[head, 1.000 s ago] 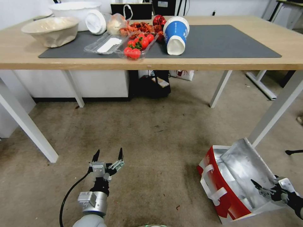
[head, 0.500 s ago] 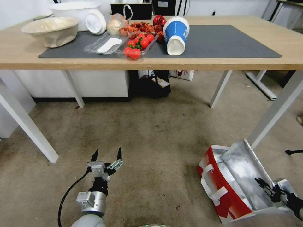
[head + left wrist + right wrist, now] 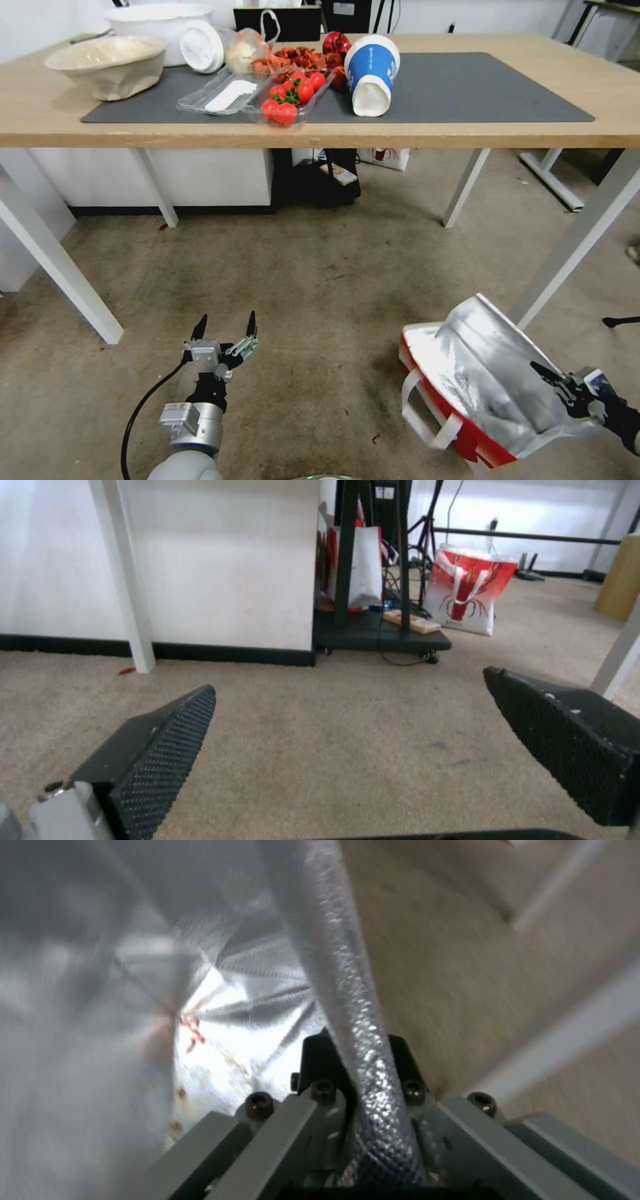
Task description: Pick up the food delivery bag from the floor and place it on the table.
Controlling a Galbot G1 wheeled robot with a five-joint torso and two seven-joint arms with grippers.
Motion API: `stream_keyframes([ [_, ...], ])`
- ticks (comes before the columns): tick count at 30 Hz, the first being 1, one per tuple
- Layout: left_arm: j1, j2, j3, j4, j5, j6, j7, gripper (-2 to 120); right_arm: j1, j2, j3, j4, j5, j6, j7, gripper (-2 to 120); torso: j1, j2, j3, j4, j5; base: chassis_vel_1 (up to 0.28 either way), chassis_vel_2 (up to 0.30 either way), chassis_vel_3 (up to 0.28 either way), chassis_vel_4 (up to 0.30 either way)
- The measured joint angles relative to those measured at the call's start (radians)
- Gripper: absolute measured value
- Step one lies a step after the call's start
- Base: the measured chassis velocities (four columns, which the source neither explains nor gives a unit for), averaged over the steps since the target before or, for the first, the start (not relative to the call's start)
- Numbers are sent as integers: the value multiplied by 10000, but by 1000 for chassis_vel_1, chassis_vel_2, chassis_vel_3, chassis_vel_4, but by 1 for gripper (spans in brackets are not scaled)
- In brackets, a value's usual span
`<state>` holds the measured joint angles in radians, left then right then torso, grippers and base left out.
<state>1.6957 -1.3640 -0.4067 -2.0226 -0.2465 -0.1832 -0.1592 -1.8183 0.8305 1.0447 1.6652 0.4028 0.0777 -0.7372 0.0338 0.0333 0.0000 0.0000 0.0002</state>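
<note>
The wide light-wood counter (image 3: 467, 137) with its dark grey mat waits overhead, room free on its right half. Below, on the stained grey-brown floor (image 3: 320, 280), the boxy white-and-red foil-lined delivery bag (image 3: 467, 387) tips up, because the right pincer (image 3: 553, 383) pinches its silver wall. The right wrist view confirms it: foil edge (image 3: 363, 1040) clamped between the jaws. The left pincer (image 3: 225, 327) hovers spread, parked clear.
</note>
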Motion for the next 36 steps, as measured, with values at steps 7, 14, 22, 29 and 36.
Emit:
stream_keyframes([
  [7, 5, -37, 23, -20, 3, 33, -15, 100, 181, -1032, 464, -336, 931, 265, -2279, 0, 1, 1, 0, 1, -2, 0, 0, 0, 0],
  [14, 62, -60, 12, -126, 11, 71, -41, 100, 415, -2173, 1158, -950, 1762, 26, -4983, 0, 1, 0, 1, -1, 0, 0, 0, 0, 0],
  [22, 108, -77, -105, -198, -87, 14, -57, 100, 632, -3079, 1365, -1370, 2397, -679, -7283, 0, 0, 0, 1, -1, -1, 0, 0, 0, 0],
  [29, 166, -96, -168, -433, 29, 128, -222, 100, 721, -3453, 1150, -1480, 2712, -1014, -7941, 0, 1, 1, 1, 0, 0, 0, 0, 0, 0],
  [36, 202, -124, -210, -581, 67, 349, -352, 100, 907, -3460, 809, -1449, 2851, -1386, -8113, 0, 0, 0, 0, -1, -1, 0, 0, 0, 0],
])
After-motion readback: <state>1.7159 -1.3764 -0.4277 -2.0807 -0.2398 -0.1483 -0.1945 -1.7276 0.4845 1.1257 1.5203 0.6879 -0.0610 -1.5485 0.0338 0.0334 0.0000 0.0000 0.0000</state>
